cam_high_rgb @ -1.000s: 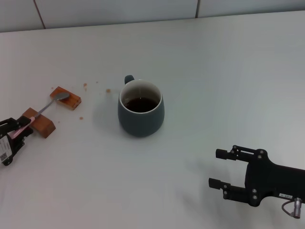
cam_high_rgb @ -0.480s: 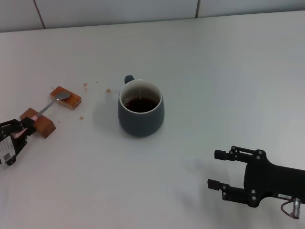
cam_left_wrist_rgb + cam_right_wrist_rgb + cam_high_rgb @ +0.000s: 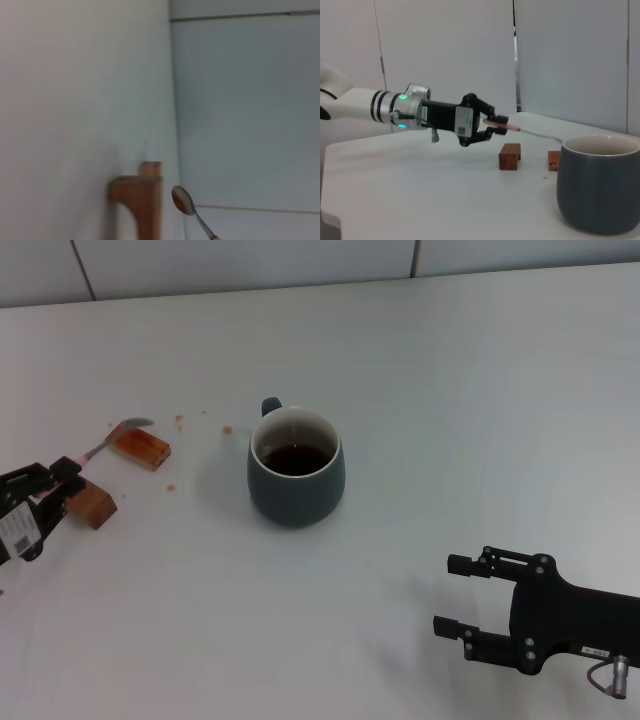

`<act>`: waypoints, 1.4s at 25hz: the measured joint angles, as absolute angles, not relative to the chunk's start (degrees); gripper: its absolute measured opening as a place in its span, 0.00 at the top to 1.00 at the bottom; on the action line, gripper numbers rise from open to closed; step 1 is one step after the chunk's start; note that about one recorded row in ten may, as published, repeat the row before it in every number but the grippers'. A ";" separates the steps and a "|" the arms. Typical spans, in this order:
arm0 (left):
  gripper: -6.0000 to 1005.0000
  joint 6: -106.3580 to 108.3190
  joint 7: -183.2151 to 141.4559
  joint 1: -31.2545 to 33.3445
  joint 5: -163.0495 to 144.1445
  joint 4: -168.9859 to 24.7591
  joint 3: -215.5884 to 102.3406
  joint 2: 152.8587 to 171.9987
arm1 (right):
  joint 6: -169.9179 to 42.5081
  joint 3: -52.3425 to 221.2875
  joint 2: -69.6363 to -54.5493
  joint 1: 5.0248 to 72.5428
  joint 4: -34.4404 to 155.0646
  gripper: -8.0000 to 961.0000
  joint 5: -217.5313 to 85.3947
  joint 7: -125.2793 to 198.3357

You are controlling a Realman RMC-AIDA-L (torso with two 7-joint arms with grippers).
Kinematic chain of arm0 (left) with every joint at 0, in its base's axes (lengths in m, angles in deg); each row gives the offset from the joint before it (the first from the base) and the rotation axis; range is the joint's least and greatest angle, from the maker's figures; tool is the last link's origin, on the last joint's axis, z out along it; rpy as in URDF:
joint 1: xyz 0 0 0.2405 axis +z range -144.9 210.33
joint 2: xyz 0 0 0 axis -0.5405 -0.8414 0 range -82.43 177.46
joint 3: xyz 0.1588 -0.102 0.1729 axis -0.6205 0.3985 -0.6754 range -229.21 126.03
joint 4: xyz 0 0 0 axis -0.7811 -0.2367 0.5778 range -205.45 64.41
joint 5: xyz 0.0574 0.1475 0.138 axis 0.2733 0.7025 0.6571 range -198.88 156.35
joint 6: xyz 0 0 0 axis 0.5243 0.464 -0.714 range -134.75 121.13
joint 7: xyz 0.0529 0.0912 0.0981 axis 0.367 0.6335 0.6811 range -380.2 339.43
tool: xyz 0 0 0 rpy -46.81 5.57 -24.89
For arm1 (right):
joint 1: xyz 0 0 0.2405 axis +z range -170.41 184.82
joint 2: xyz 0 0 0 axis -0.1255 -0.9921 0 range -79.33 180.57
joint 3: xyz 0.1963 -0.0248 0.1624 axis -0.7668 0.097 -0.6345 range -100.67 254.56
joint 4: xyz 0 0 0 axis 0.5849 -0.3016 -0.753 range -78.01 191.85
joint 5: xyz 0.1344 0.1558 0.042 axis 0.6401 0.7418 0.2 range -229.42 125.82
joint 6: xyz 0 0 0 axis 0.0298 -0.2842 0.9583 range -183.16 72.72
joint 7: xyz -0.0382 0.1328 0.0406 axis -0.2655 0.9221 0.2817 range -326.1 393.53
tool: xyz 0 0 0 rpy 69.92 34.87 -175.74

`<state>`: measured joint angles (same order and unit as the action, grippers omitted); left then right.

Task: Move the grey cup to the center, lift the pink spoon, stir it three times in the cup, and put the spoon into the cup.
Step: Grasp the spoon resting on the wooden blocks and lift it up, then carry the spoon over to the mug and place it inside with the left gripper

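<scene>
The grey cup point(image 3: 296, 467) sits mid-desk point(image 3: 450, 420) holding dark liquid, handle at eleven o'clock. At four o'clock my right claw point(image 3: 458, 595) hovers, fingers apart. At nine o'clock my left claw point(image 3: 62, 483) clamps the pink spoon point(image 3: 105, 445) above two wooden blocks point(image 3: 139, 445).

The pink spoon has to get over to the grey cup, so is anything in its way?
Nothing visible is. The left claw holds the pink spoon up above the wooden blocks, and only bare table with a few crumbs lies between it and the grey cup. The right claw waits open, nearer the robot.
</scene>
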<state>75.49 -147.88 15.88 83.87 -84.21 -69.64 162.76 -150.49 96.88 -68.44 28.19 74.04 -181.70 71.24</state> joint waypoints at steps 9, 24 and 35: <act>0.86 75.08 -144.40 14.16 83.84 -84.63 -69.23 162.92 | -150.49 96.57 -68.48 27.73 73.91 0.26 -181.60 71.34; 0.87 78.36 -141.12 13.88 83.75 -84.96 -69.20 163.17 | -150.50 96.99 -68.47 28.35 73.79 0.26 -181.79 72.16; 0.87 91.42 -126.70 7.35 84.37 -96.15 -73.00 164.03 | -150.49 96.96 -68.54 27.30 73.79 0.26 -181.86 72.20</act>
